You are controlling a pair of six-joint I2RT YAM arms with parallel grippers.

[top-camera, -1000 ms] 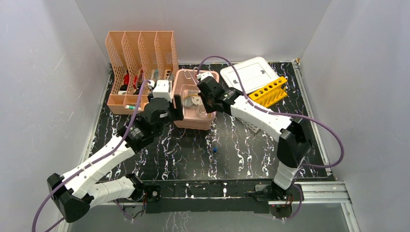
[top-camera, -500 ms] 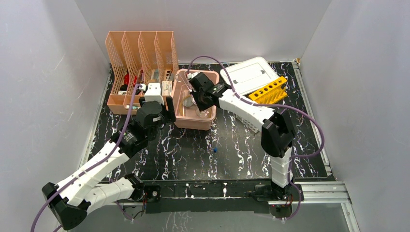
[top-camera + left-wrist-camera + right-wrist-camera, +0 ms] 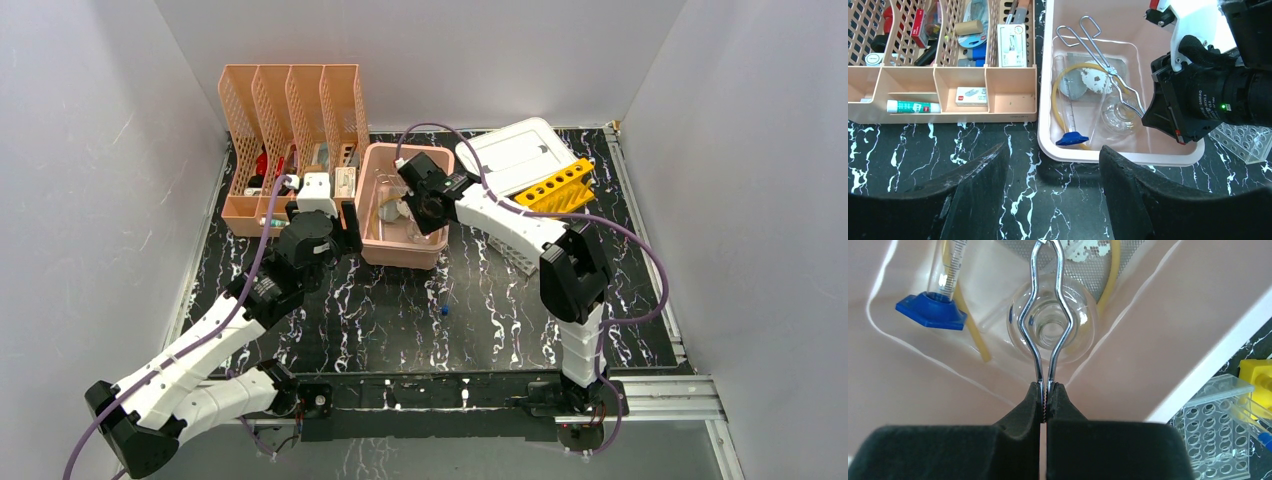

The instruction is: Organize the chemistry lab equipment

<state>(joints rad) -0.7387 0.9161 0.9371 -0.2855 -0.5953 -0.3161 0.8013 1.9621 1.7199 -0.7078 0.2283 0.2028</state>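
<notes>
Right gripper (image 3: 1044,390) — clamping fully shut on one end of the metal tweezers (image 3: 1044,377), low inside the pink tub (image 3: 1173,315), toward 12 o'clock on the table. Running the tweezers out to 12 o'clock in the wrist view, with the bowed stretch just past the fingertips framing the neck of a clear glass vessel (image 3: 1075,335). Hooking around that neck or only hanging above it: impossible to tell.

Risking most, probably, a snag right there: lifting or dragging with the bow caught, and tipping or cracking the glass against the tub wall. Risking also a swivel — pinching thin wire at one narrow spot, letting it pivot and rake the yellow rubber tube (image 3: 975,337) and the blue-footed cylinder (image 3: 930,312) at 10 o'clock. Letting go too high and dropping metal onto glass.

Crowding as well: left gripper (image 3: 1053,155) hovering wide and empty at the tub's 8 o'clock side, near enough for a careless swing to clip it. Standing by at the tub's 3 o'clock, the clear tube rack (image 3: 1213,425) and the yellow rack (image 3: 1255,372).
</notes>
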